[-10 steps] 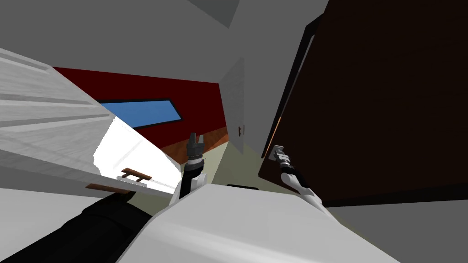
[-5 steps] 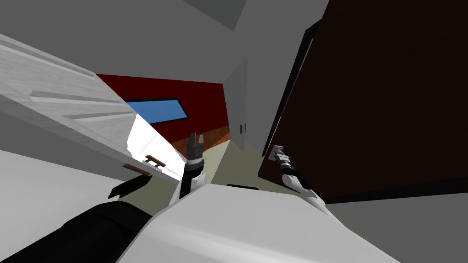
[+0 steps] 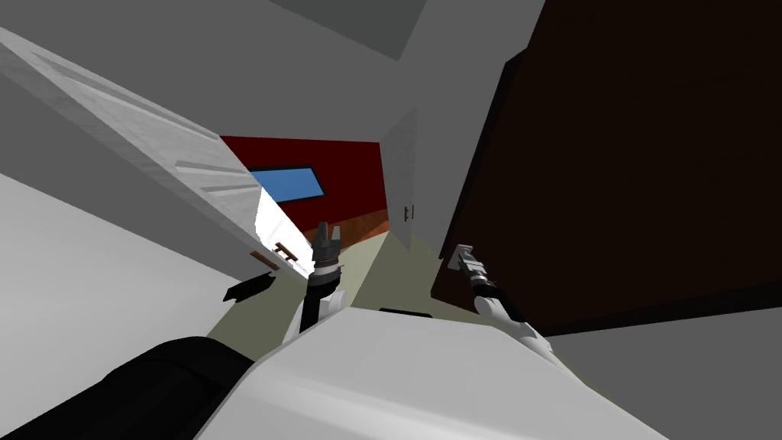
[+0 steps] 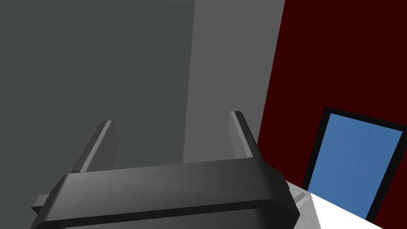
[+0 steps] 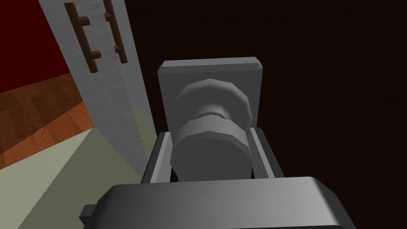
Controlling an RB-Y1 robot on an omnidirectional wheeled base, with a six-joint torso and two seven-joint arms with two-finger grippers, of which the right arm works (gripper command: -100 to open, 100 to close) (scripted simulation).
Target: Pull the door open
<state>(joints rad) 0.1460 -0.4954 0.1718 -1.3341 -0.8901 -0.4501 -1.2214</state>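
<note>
grey knob (image 5: 212,119) pinched by right gripper (image 5: 210,134) near dark door (image 5: 338,79) edge; left gripper (image 4: 171,118) splayed.

Home interior, dark door (image 3: 626,168) with grey knob (image 5: 212,131), dark red wall (image 3: 347,164), white cupboard (image 5: 119,103), wood floor (image 5: 39,107)

We note grey walls (image 3: 229,69) around us, a dark red wall (image 3: 344,156) ahead, a black-framed blue window (image 3: 286,184) set in it, orange-brown wood floor (image 3: 360,229) at its foot, pale olive floor (image 3: 386,267) nearer, a white panel (image 5: 115,103) with two brown bar handles (image 5: 82,37)
</note>
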